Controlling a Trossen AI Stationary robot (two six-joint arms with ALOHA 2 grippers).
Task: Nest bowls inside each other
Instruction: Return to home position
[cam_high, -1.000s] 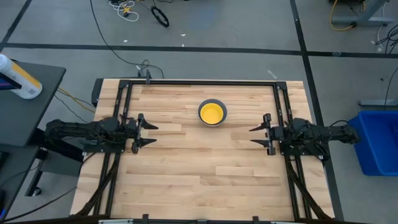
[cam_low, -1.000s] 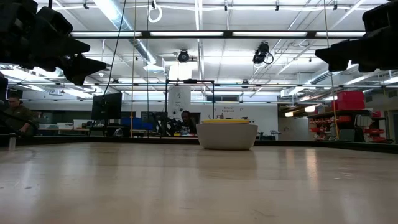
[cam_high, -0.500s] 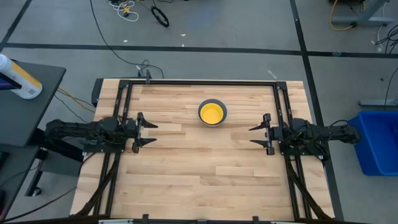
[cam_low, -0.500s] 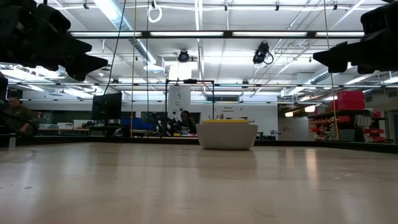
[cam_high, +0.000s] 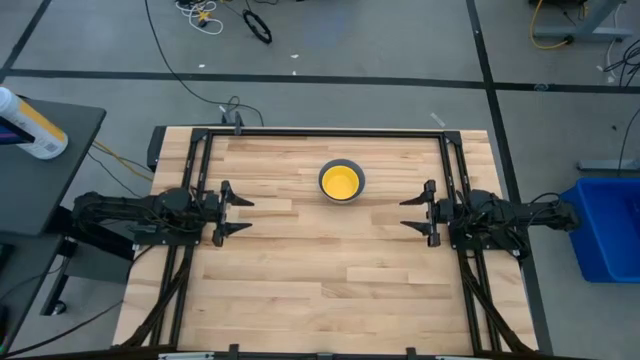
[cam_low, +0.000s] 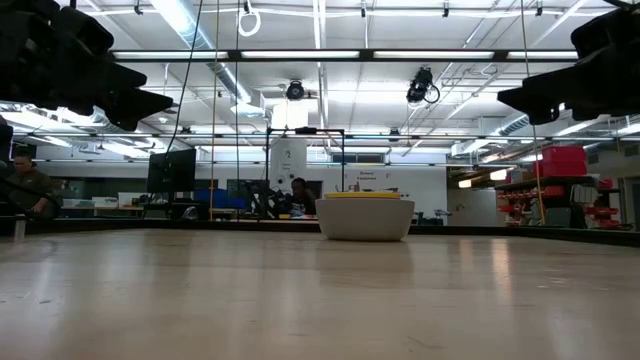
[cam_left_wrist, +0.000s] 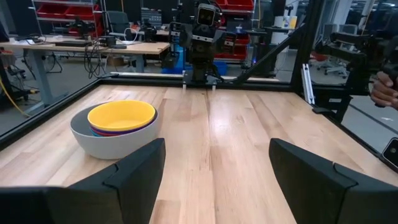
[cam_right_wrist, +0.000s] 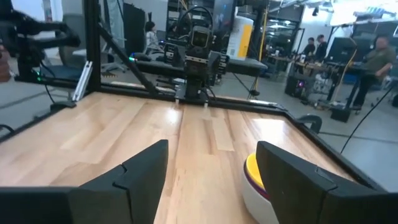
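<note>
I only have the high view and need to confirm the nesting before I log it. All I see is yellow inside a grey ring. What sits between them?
Observer: In the left wrist view, between the yellow bowl and the grey bowl shows the rim of a purple bowl. Any rims below it are too thin to tell apart.
Operator: Does the stack sit level?
Observer: Yes. In the low view the yellow rim lies flat, just above the grey rim, and the grey bowl rests flat on the table.
Operator: Are the arms off the table?
Observer: The low view shows the left gripper and right gripper well above it, far to either side of the bowls.
</note>
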